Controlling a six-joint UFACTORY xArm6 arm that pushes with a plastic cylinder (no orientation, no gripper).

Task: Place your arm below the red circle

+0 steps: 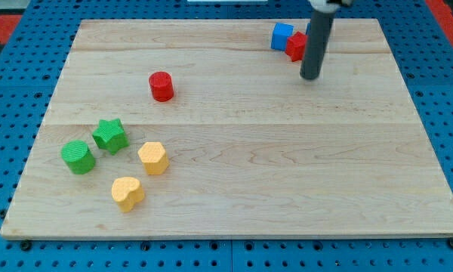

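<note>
Just then, my tip rested on the wooden board in its far right part, with the dark rod rising straight up from it and out of the view's top. The arm carried no pincer at all, only this rod, so nothing was clasped or let go.

Just left of the rod, and a little farther back, sat two blocks touching each other: a blue cube and, on its right, a red block partly hidden by the rod. The tip stood near these two, slightly nearer to the camera than both, and whether the rod touched the red block could not be told.

The red circle, a short red cylinder, stood well apart from the tip, off to the left in the far half of the board, alone with bare wood around it. The tip was to its right and about level with it, not on its near side.

In the near left area lay four more blocks in a loose group: a green star, a green cylinder just left of and nearer than the star, a yellow hexagon-like block to the star's right, and a yellow heart nearest of all.

Around the board ran a blue pegboard surface.
</note>
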